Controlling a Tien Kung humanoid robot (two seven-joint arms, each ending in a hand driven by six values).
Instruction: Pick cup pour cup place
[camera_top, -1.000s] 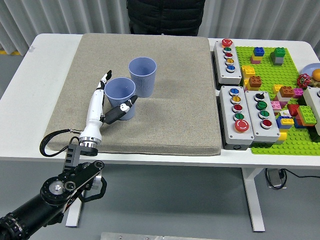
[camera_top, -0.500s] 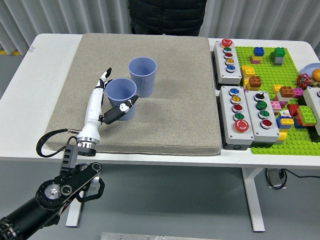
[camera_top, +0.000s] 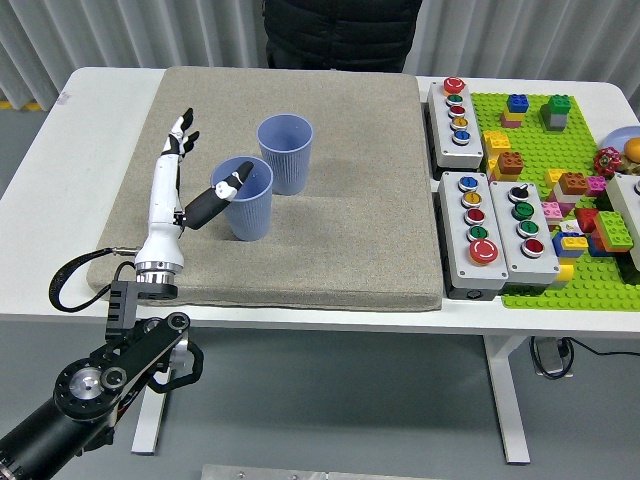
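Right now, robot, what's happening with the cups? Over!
Left hand open, fingers spread, thumb by near blue cup. Cup upright on mat, not gripped. Far blue cup close behind. Right hand not seen.

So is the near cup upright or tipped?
Upright: the near blue cup stands on the mat, its open rim facing up, with the left hand open beside it.

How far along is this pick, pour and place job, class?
Done: the near cup is set down and let go; both cups stand upright on the mat. In hand: the left hand is open beside the near cup, thumb at its rim, fingers spread and off it. Left: drawing the open hand away.
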